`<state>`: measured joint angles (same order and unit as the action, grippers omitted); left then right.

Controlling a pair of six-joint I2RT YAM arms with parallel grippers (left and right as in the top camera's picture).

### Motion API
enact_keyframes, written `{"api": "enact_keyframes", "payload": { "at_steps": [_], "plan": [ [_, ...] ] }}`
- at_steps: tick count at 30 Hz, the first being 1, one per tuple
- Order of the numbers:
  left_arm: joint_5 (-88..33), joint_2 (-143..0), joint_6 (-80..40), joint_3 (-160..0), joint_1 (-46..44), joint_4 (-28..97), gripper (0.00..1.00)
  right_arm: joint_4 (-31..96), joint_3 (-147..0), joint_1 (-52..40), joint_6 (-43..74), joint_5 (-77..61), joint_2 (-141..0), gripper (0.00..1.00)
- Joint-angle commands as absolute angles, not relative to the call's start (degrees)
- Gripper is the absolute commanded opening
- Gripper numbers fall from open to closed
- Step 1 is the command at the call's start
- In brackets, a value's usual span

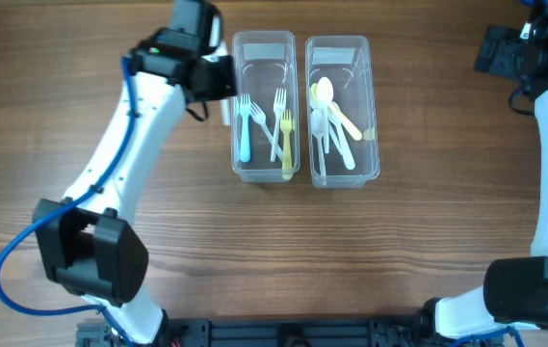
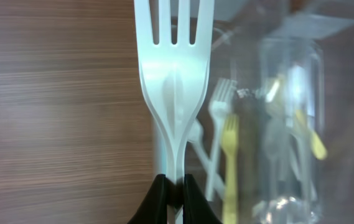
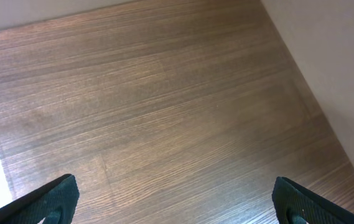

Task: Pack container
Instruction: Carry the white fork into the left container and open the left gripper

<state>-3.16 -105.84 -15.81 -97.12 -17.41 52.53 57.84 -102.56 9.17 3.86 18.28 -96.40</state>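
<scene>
Pinching white fork [image 2: 175,93], left fingers [image 2: 153,202] closed

Soft, even light lies on the counter [image 1: 254,241] — shadows are faint. Just above the left gripper [image 2: 175,186] the white fork [image 2: 175,74] is sharp and bright; the clear containers [image 2: 301,93] beside it smear into blur, pale glare on their walls. Ahead of the right gripper [image 3: 177,198] the wood grain is crisp.
</scene>
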Motion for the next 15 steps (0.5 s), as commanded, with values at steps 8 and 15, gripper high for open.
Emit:
{"api": "enact_keyframes", "payload": {
  "at_steps": [8, 15],
  "plan": [
    [-4.2, -106.0, -21.5, -97.4, -26.0, 51.3, 0.07, 57.7, -103.0, 9.1, 4.5, 19.3, -96.6, 1.00],
    [-1.9, -108.7, -23.2, -97.4, -26.4, 51.7, 0.06, 57.7, -103.0, 9.1, 4.5, 19.2, -96.6, 1.00]
  ]
}}
